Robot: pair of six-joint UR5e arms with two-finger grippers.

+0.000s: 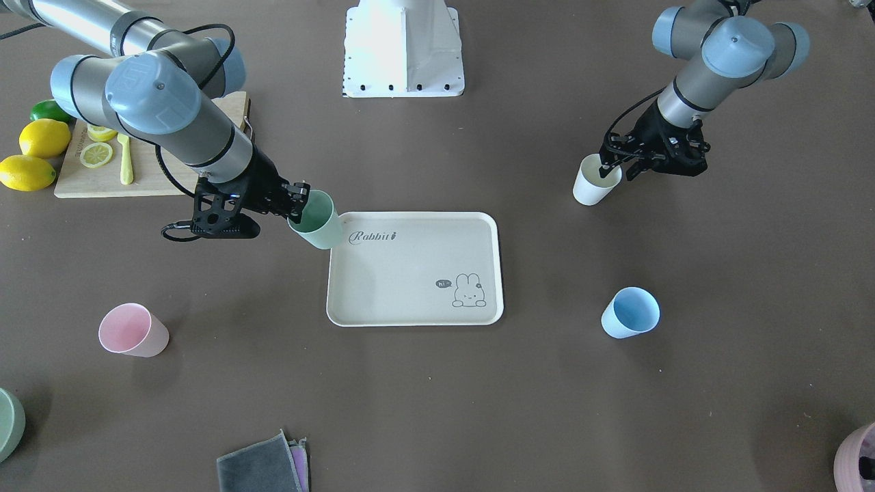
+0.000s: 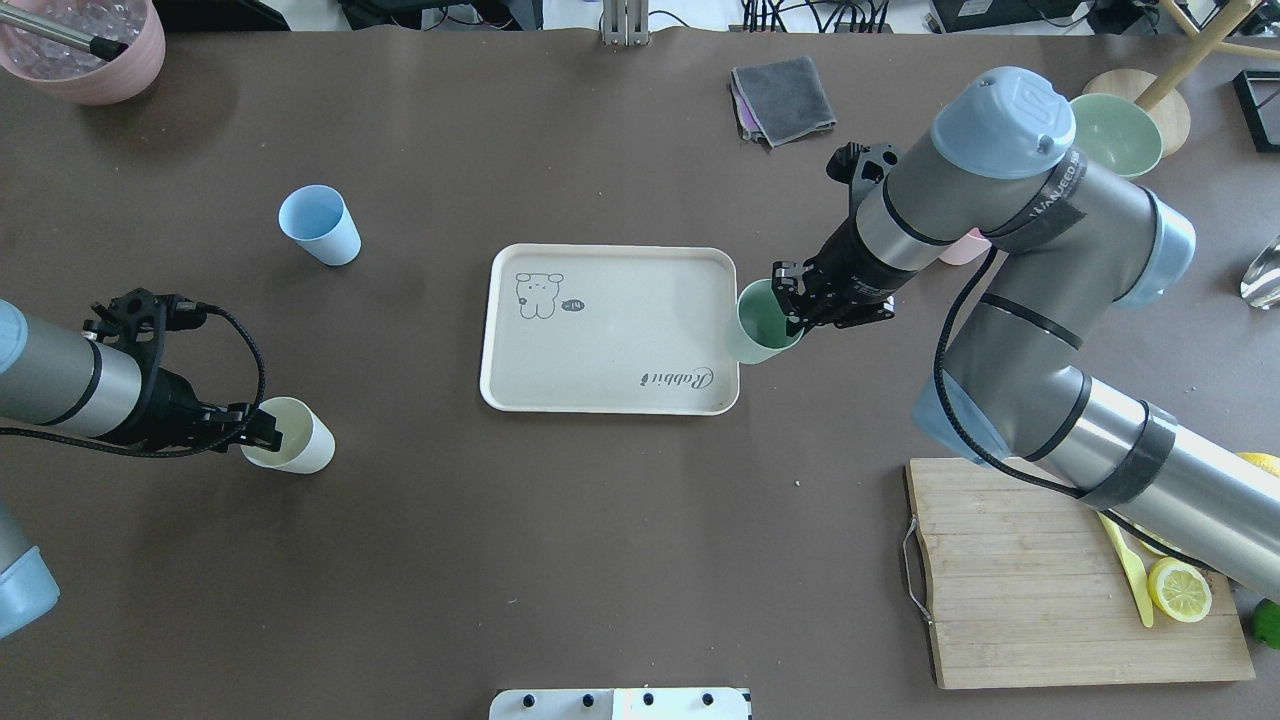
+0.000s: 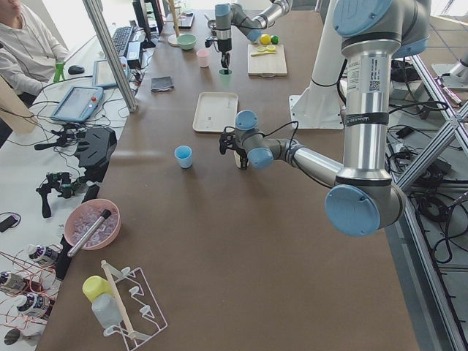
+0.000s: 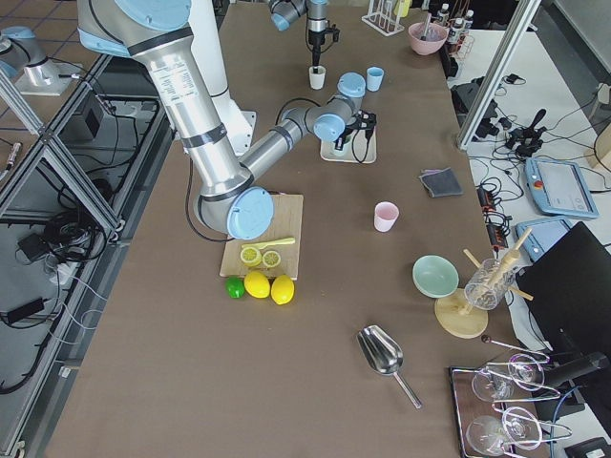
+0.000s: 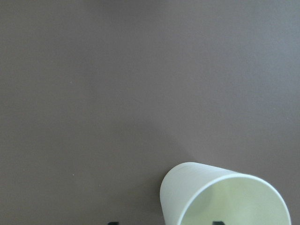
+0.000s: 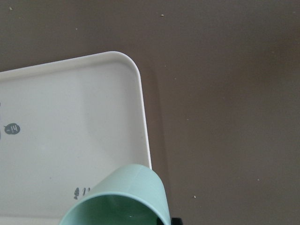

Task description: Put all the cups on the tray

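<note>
Mint green cup (image 1: 316, 222) hangs tilted in my right gripper (image 1: 301, 203) in the front-facing view. One finger is inside the rim and one outside, clamped on its wall. It overlaps the tray (image 1: 410, 273) at the corner bearing the "Rabbit" script; I cannot tell whether its base touches the tray. My left gripper (image 1: 615, 171) is at the cream white cup (image 1: 592, 188), which stands on the table well apart from the tray, beyond the short edge on the bunny side. The light blue cup (image 1: 630, 312) stands upright off that same edge, also well apart. The pale pink cup (image 1: 133, 331) stands well off the script-side short edge. A bamboo cutting board (image 1: 157, 181) lies farther out on that side, and a grey cloth (image 1: 260, 468) lies off the long edge nearest the bunny.

From overhead, the mint green cup covers the tray's rim on the script-side short edge. My left fingers straddle the cream white cup's wall, one tip inside.

From the table's left end, my near arm reaches the cream white cup short of the tray, and my far arm holds the mint green cup past it.

From the right end, my near gripper is at the tray's near end; the cup there is too small to make out.

My left wrist camera shows the cream white cup on bare table. Two dark fingertips are set wide, one inside and one outside, each clear of the wall.

My right wrist camera shows the mint green cup's rim over the tray's edge.
</note>
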